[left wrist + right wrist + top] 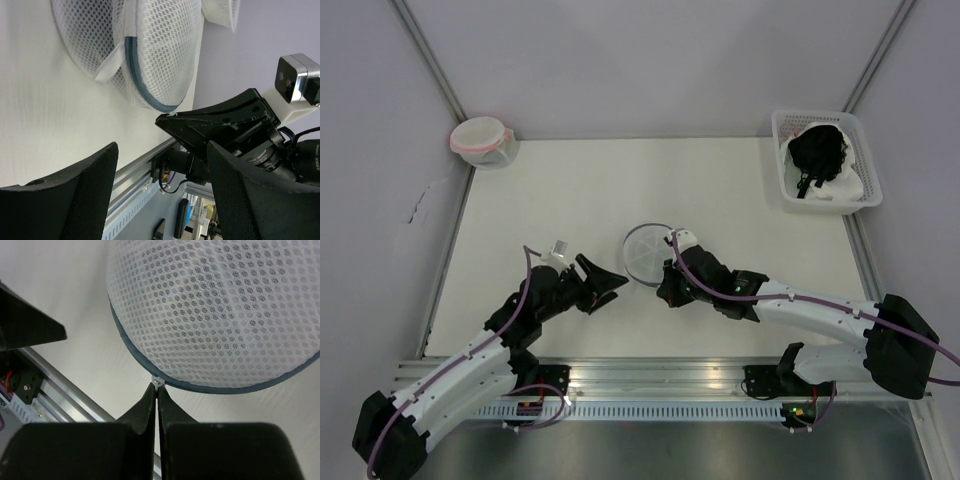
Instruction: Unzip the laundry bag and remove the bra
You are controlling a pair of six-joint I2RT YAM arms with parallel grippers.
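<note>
laundry bag (648,252) on white table (550,190), grey walls (650,60)

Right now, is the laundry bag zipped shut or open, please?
Shut where visible: zip on the laundry bag runs unbroken; right tool pinches its pull.

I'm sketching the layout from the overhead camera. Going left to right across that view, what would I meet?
Pink-rimmed pouch → left gripper, jaws open → laundry bag → white basket.
</note>
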